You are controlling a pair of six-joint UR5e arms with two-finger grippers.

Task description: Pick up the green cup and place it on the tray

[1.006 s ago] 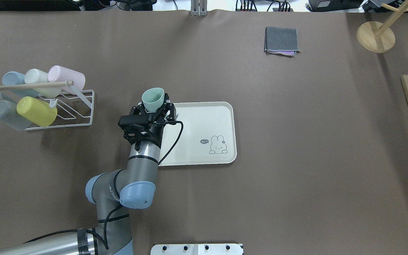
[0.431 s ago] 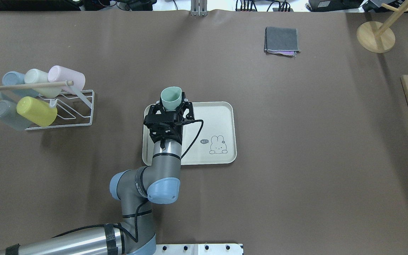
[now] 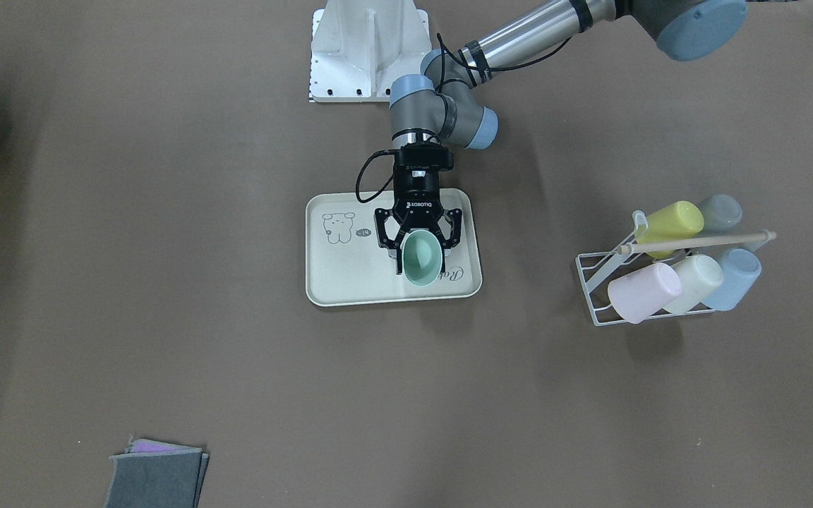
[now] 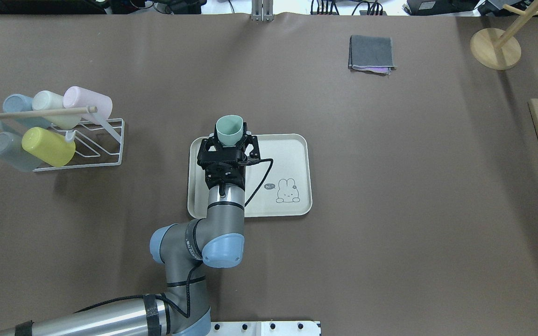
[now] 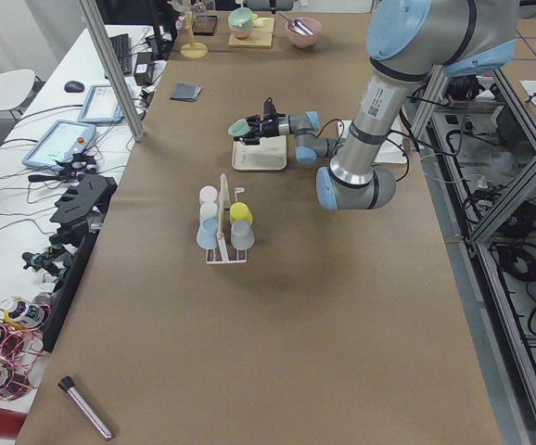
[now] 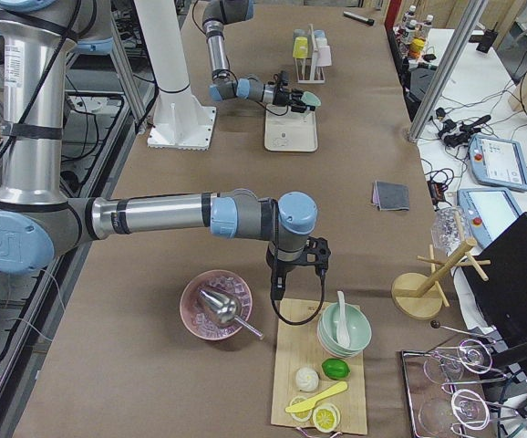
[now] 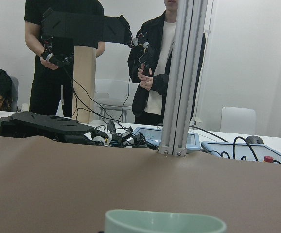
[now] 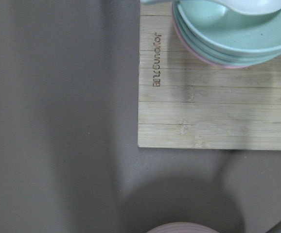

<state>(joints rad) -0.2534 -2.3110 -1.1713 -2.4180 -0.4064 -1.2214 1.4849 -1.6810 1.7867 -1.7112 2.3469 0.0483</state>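
The green cup [image 3: 421, 259], a small pale mint-green plastic tumbler with no handle, is off the bench [image 4: 390, 233] and clamped in the left tool [image 3: 420, 245], whose two black fingers press on its sides near the base. It is roughly upright. The left side view shows it standing roughly upright, its long axis across the tool, base down and open mouth up. The left wrist camera catches only an arc of the rim at the bottom of its picture. The cup hangs above the large cream rectangular tray [image 4: 292, 154] with rounded corners and a raised rim, over the half on the robot's left and close to the far long edge. The front-facing view puts it just inside that rim beside the script, while the overhead view shows it past the rim, so how far inside it lies cannot be settled. The placing likely turns on this: the mouth faces up and the base down. The wrist would probably only have to lower it clear of the rim, or the cup could catch the rim and tip. The right tool [image 6: 286, 274] is well apart at the other end of the bench, near a pale bamboo cutting board [image 6: 304, 351]; its fingers are wide apart.
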